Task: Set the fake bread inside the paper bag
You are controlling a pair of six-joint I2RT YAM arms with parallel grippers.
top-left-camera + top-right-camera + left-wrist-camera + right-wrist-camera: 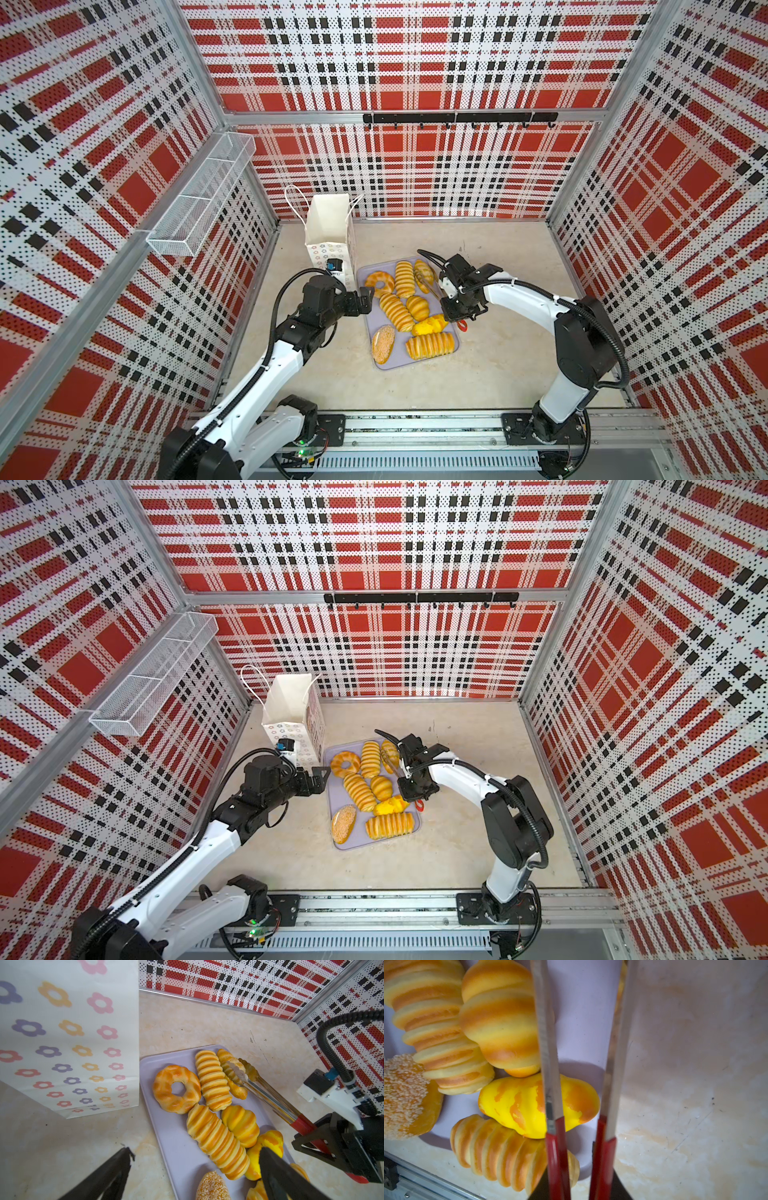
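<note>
Several golden fake breads lie on a lilac tray (374,322): a ring (379,283), ridged loaves (397,311), a yellow bun (430,325) and a brown seeded oval (382,343). The white paper bag (328,226) stands upright and open-topped just behind the tray's left corner. My left gripper (368,301) hovers open at the tray's left edge, below the bag; in the left wrist view the left gripper (195,1151) spans tray and table. My right gripper (455,313) is shut on the red handles of metal tongs (268,1095). The tongs' tips straddle a twisted loaf (232,1076) at the tray's far right corner.
A white wire-mesh basket (199,195) hangs on the left wall, and a black hook rail (459,118) on the back wall. Plaid walls enclose the beige tabletop (507,332). The arms' base rail (415,428) runs along the front edge.
</note>
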